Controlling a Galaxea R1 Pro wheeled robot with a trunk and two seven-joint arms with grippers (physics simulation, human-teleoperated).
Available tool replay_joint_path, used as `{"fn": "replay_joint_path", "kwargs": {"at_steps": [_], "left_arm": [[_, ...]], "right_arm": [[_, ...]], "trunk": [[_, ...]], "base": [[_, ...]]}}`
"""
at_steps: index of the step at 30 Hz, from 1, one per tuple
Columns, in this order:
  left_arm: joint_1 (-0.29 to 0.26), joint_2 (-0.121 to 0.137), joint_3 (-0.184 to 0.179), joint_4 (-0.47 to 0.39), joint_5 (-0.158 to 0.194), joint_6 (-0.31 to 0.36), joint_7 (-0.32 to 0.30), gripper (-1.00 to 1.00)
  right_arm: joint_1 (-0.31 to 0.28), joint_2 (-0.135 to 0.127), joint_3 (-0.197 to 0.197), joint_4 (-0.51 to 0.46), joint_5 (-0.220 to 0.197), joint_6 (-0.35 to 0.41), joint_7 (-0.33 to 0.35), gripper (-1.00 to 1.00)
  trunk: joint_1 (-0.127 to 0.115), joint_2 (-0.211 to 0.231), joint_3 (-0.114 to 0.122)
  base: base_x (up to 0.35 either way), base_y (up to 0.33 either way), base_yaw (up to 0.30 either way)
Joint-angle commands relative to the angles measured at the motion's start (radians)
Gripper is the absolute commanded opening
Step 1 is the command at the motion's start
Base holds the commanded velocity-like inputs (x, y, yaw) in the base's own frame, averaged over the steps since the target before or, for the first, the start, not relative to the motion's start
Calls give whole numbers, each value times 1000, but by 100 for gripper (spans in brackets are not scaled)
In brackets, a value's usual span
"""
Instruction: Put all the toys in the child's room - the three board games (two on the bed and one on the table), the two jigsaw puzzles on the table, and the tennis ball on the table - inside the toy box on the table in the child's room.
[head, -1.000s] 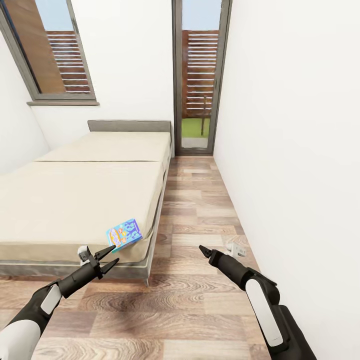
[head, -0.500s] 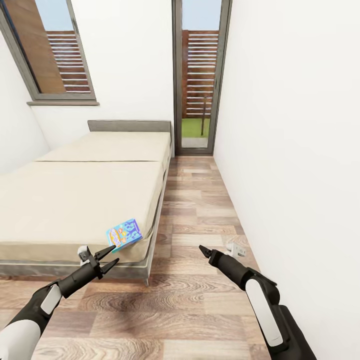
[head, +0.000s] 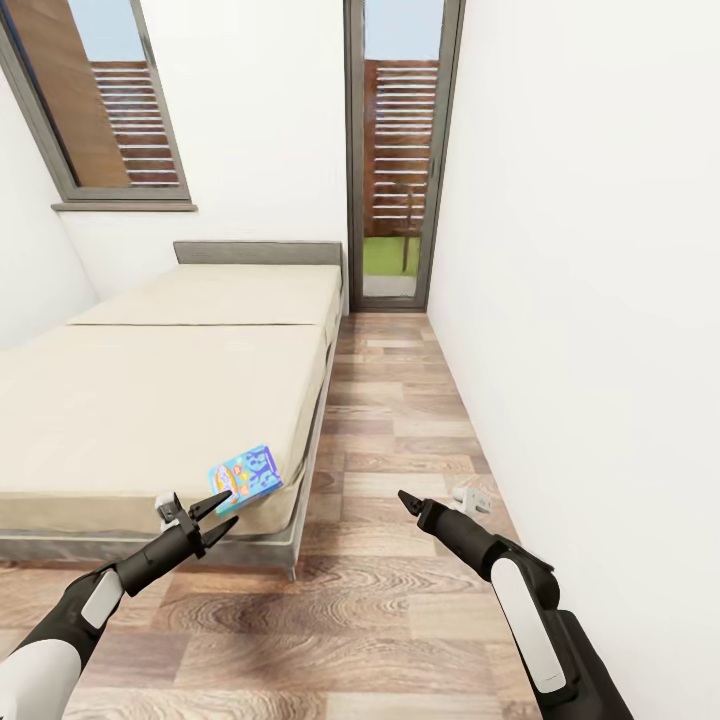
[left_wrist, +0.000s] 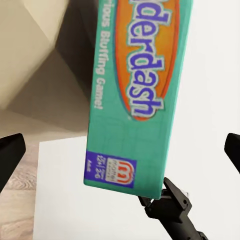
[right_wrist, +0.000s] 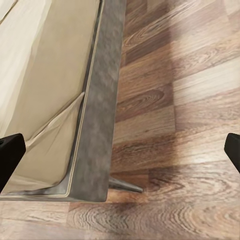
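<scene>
Left pincer (head: 207, 520), lower left of frame, jaws spread and empty. Just above and slightly right, at the bed's (head: 150, 400) near corner: board game (head: 245, 473), overhanging the edge, long axis tilted up toward the right. Close ahead in the left wrist view. Right pincer (head: 407, 500), lower centre-right over the floor (head: 400, 400), farther off; spread there cannot be told.

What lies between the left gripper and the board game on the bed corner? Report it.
Nothing. In the head view the open left gripper sits just below the board game at the bed corner, with nothing between them.
</scene>
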Motion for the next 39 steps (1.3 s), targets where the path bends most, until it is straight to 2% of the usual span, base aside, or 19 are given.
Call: {"fn": "replay_joint_path", "kwargs": {"at_steps": [1, 39], "left_arm": [[0, 0, 1, 0, 1, 8, -2, 100], [-1, 0, 1, 0, 1, 7, -2, 100]], "right_arm": [[0, 0, -1, -1, 1, 5, 3, 100], [0, 0, -1, -1, 1, 5, 3, 100]], "trunk": [[0, 0, -1], [0, 0, -1]], "base": [[19, 0, 0], [18, 7, 0]]}}
